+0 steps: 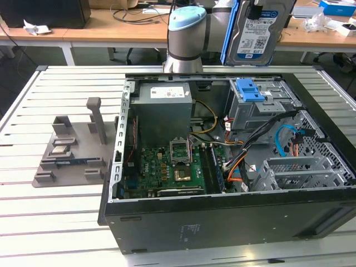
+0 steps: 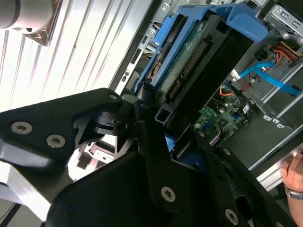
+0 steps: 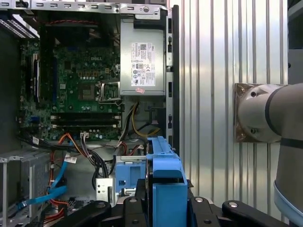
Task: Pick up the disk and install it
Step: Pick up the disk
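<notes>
While it hangs upright above the open computer case point(image 1: 222, 217), the disk point(image 1: 257, 33) is pinched at its blue carrier frame between the black fingers point(image 2: 147, 142). The drive cage point(image 1: 250, 92) lies just below, and the case rests on a slatted desk point(image 1: 55, 222).

Slatted metal table point(image 1: 67, 83) under & around gripper point(image 3: 168, 198); wood desks point(image 1: 111, 34) beyond it w/ cables point(image 1: 132, 14), crumpled paper point(image 1: 30, 26); even light.
</notes>
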`<act>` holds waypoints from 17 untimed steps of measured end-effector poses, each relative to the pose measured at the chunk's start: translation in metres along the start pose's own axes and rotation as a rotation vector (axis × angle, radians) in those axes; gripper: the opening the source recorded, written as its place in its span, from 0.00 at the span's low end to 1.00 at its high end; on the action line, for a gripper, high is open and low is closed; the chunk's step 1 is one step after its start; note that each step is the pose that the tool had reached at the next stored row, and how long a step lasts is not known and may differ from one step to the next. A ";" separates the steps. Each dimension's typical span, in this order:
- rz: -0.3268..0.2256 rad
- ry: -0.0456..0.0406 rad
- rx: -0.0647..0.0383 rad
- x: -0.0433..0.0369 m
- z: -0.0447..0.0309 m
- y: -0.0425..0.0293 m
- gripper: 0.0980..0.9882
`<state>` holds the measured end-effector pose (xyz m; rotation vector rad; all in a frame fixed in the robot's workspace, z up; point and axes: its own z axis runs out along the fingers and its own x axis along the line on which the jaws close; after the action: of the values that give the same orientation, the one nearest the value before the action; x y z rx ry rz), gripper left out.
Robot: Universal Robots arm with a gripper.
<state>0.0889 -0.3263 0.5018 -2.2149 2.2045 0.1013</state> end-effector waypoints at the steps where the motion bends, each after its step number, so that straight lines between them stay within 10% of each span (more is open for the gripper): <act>1: 0.000 0.0001 0.000 0.0001 0.0011 -0.0017 0.30; 9: 0.000 0.0001 -0.001 0.0022 0.0113 -0.0130 0.30; 17: 0.000 0.0028 -0.001 0.0323 0.0102 -0.0129 0.30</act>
<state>0.1016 -0.3578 0.4893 -2.2169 2.2067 0.0998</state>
